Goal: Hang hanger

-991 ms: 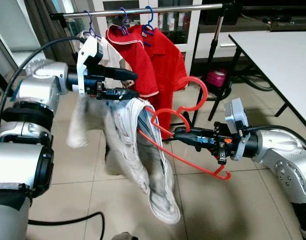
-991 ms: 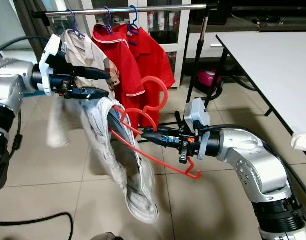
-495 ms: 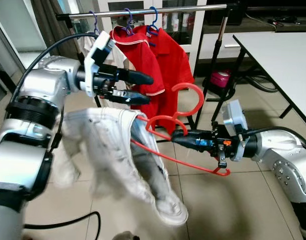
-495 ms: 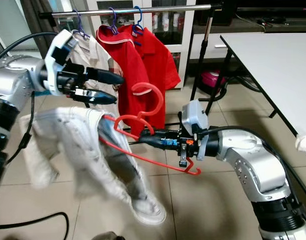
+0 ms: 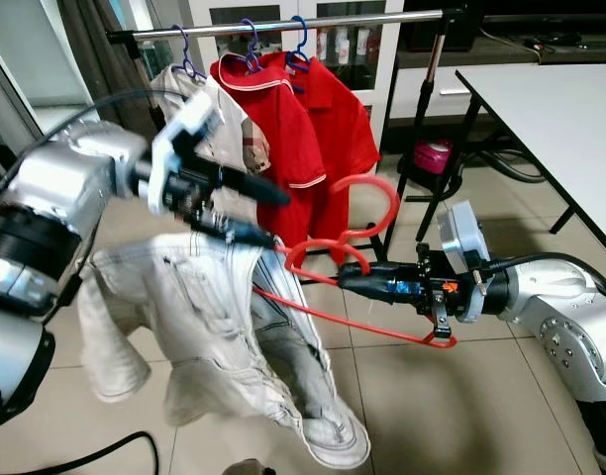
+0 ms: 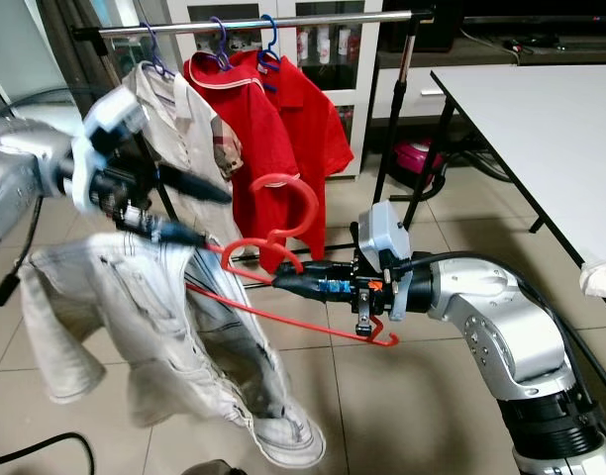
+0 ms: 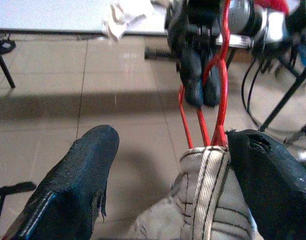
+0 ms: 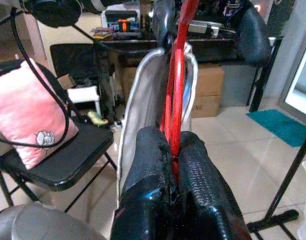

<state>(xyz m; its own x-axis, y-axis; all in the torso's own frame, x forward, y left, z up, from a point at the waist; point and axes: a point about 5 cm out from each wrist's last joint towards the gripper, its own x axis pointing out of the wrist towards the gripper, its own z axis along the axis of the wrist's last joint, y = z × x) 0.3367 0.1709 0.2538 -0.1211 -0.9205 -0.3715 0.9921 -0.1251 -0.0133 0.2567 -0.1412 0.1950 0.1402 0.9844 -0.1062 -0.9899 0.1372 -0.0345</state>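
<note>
Right arm reaches across, forearm about level, pointing toward the robot's left; right gripper (image 5: 349,278) has its two black fingers pressed together on the red hanger (image 5: 354,322), clamping the wire just below the hook, as the right wrist view confirms with the red wire pinched between both pads (image 8: 198,170). Left arm is raised and bent, forearm pointing toward the hanger; left gripper (image 5: 263,213) has its fingers spread apart, one above and one below, with the collar of the pale jacket (image 5: 209,327) lying between them against one finger; whether it actually grips the cloth cannot be told, and this arm is motion-blurred. Hanger is tilted, hook curling upward and toward the clothes rail (image 5: 283,20), its long lower bar sloping down under the right gripper to a hooked end beside the wrist. One shoulder of the hanger sits inside the jacket's collar; the jacket droops from it toward the tiled floor (image 5: 461,416), its hem well above the tiles. Behind the hanger, the rail carries a beige shirt (image 5: 219,119) and two red polo shirts (image 5: 303,129) on blue-purple hangers. A white table (image 5: 551,109) stands on the rail's right side, with a pink container (image 5: 430,155) on the floor near the rail's leg
</note>
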